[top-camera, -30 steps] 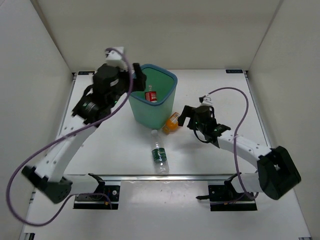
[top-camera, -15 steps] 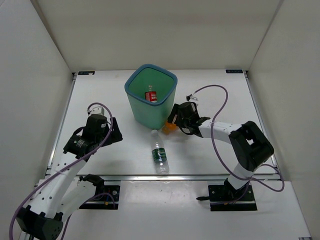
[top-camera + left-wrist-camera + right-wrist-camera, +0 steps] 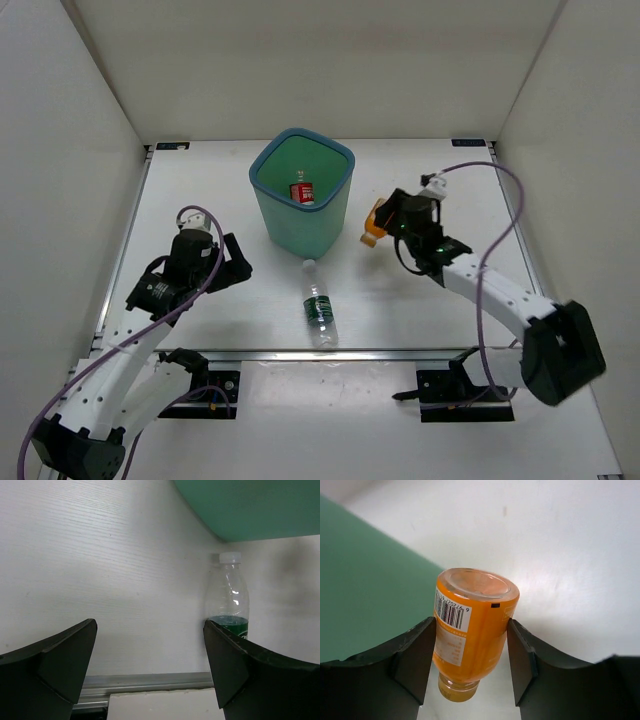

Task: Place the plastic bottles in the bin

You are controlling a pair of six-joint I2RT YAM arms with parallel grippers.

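Nearest my bases, my left jaws stand spread wide with nothing between them, well above the surface. To the right of them the green-labelled bottle lies on its side, its white cap pointing at the foot of the bin and sitting just beside it. That bottle is untouched and not yet dealt with. Farther out on the other side, my right jaws are clenched on the orange bottle, gripping its body from both sides with the base toward my wrist camera and the cap hanging down. From above, this bottle sits beside the bin's right wall, not over its mouth, and I judge it to be off the surface, so it has to be carried up over the rim before I let go. Farthest away, inside the bin, lies the red-labelled bottle, already where it belongs. By my count there is one bin and three bottles in view: one in the bin, one in my right jaws and one loose on the surface. I cannot tell whether others lie deeper in the bin, out of sight. As far as I can see, one bottle is done, one is on its way, and one is waiting for my free left jaws
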